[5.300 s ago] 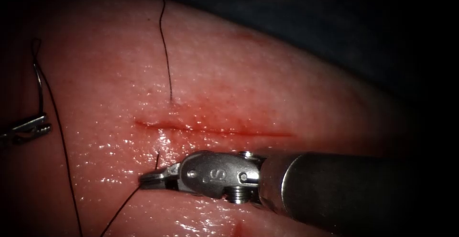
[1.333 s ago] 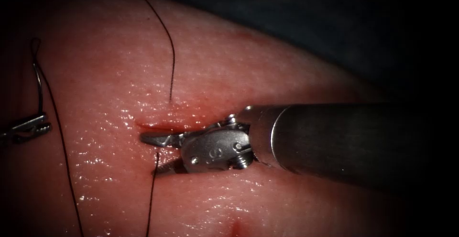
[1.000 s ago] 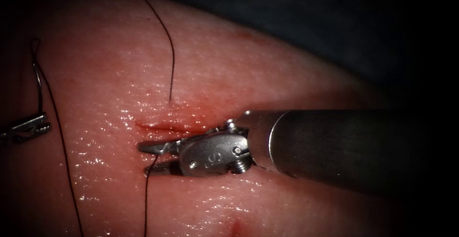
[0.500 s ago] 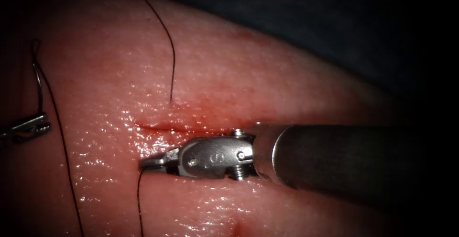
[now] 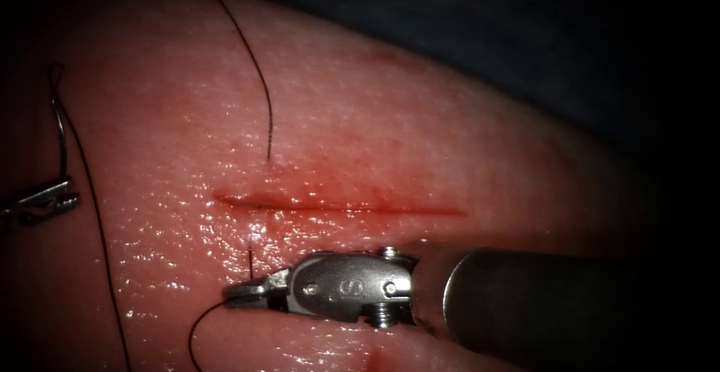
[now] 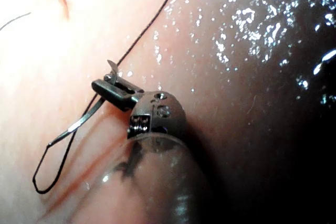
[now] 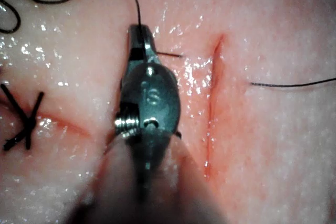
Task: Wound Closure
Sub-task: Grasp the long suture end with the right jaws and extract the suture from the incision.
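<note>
One stitch pass through the cut [image 5: 337, 205], no knot on it yet.

Thread [image 5: 259, 79] into the tissue [image 5: 450, 132] above the cut near its left end, out again below. Right claw [image 5: 244, 293] pressed together on that thread just below the exit point, slack looping off beneath. Left claw [image 6: 113, 88] parked well left of the cut, pinching the curved needle [image 5: 61, 136] near its pointed tip, needle clear of tissue. A finished knotted stitch [image 7: 23, 121] nearby. Most of the cut unclosed, red fluid [image 5: 315, 184] along it.
</note>
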